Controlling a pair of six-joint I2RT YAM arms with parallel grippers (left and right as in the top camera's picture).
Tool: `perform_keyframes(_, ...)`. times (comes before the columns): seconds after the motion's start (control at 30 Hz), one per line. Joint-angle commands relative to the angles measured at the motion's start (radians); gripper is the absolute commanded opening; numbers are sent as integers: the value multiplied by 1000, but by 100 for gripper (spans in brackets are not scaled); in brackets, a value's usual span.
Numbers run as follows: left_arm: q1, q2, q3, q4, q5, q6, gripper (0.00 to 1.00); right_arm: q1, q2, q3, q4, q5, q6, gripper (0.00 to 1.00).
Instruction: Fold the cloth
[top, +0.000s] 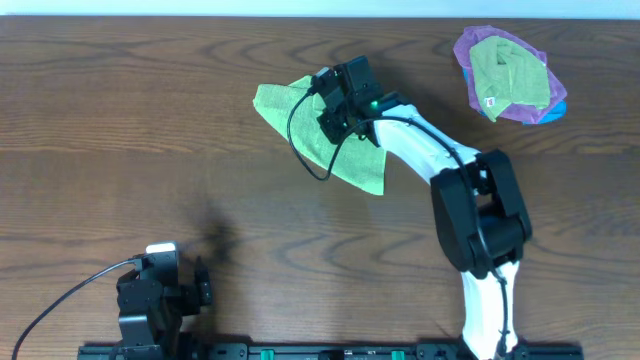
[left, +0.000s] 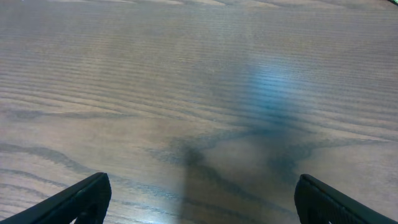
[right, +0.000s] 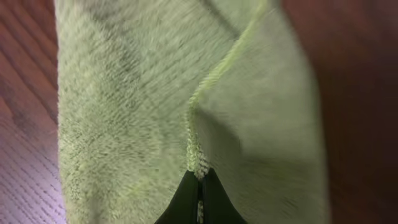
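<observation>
A light green cloth (top: 362, 165) lies on the wooden table at upper middle, partly folded into a slanted shape. My right gripper (top: 340, 112) is over its middle, shut on a hemmed edge of the cloth (right: 198, 163), with the pinched edge showing between the two black fingertips in the right wrist view. The cloth fills most of that view. My left gripper (left: 199, 199) is open and empty, low over bare table at the near left; it also shows in the overhead view (top: 200, 285), far from the cloth.
A second green cloth (top: 508, 70) lies folded on a purple and blue pile (top: 470, 45) at the far right. A black cable (top: 305, 150) loops over the cloth by the right wrist. The table's front edge is by the left arm base.
</observation>
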Motion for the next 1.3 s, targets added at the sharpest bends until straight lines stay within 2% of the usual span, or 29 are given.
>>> perform_keyframes(0.0, -4, -6, -11, -56, -14, 22, 95, 7, -81, 23, -9, 132, 4, 1)
perform_keyframes(0.27, -4, -6, -11, -55, -15, 22, 95, -76, -129, 23, -30, 391, 4, 1)
perform_keyframes(0.53, -4, -6, -11, -48, -14, 22, 96, -234, -129, 23, -78, 453, 4, 1)
perform_keyframes(0.77, -4, -6, -11, -19, -10, 19, 95, -312, -129, 23, -132, 484, 4, 1)
perform_keyframes(0.83, -4, -6, -11, 2, 15, 18, 95, -318, -129, 23, -163, 504, 5, 10)
perform_keyframes(0.87, -4, -6, -11, 9, 45, 18, 95, -318, -129, 23, -171, 520, 5, 22)
perform_keyframes(0.9, -4, -6, -11, 11, 89, 18, 96, -318, -129, 23, -179, 533, 4, 49)
perform_keyframes(0.93, -4, -6, -11, 11, 126, 18, 95, -318, -129, 23, -185, 537, 5, 56)
perform_keyframes(1.0, -4, -6, -11, 13, 197, 18, 96, -318, -129, 23, -201, 537, 21, 64)
perform_keyframes(1.1, -4, -6, -11, 46, 291, 10, 95, -318, -131, 23, -234, 515, 77, 68)
perform_keyframes(1.27, -4, 29, 8, 132, 433, -186, 96, -325, -132, 22, -308, 354, 155, 68)
